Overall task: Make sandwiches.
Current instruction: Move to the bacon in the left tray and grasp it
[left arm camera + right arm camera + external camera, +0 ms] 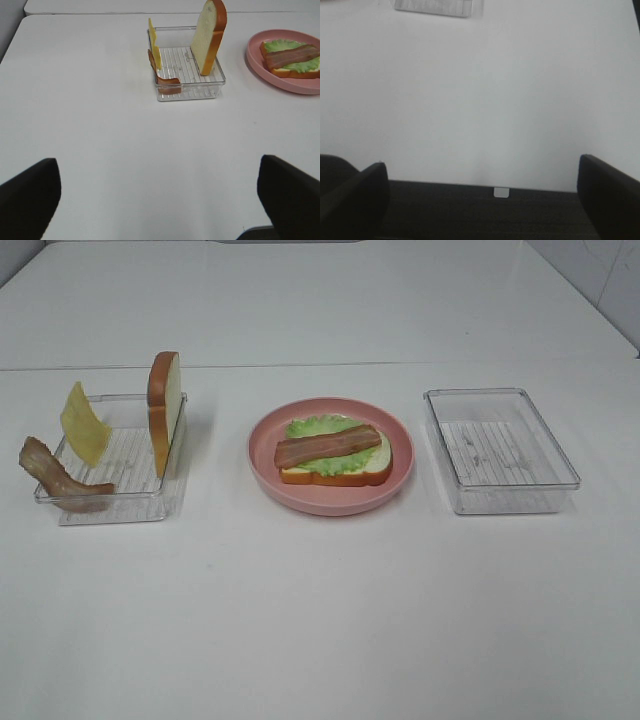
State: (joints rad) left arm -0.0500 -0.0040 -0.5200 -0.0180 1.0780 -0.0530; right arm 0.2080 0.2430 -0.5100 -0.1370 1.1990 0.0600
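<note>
On the pink plate (265,465) lies a bread slice (345,476) with a green lettuce leaf (312,426) and a bacon strip (327,447) on top; this stack also shows in the left wrist view (292,59). In the left clear tray (140,502) a second bread slice (164,410) stands on edge, a yellow cheese square (84,424) leans upright, and another bacon strip (58,477) hangs over the tray's rim. My left gripper (157,200) is open and empty, well short of the tray (192,90). My right gripper (482,200) is open and empty over bare table. Neither gripper shows in the exterior view.
An empty clear tray (500,452) stands to the right of the plate; its edge shows in the right wrist view (432,7). The table's front edge (485,186) lies under my right gripper. A seam (300,366) crosses the white table behind the trays.
</note>
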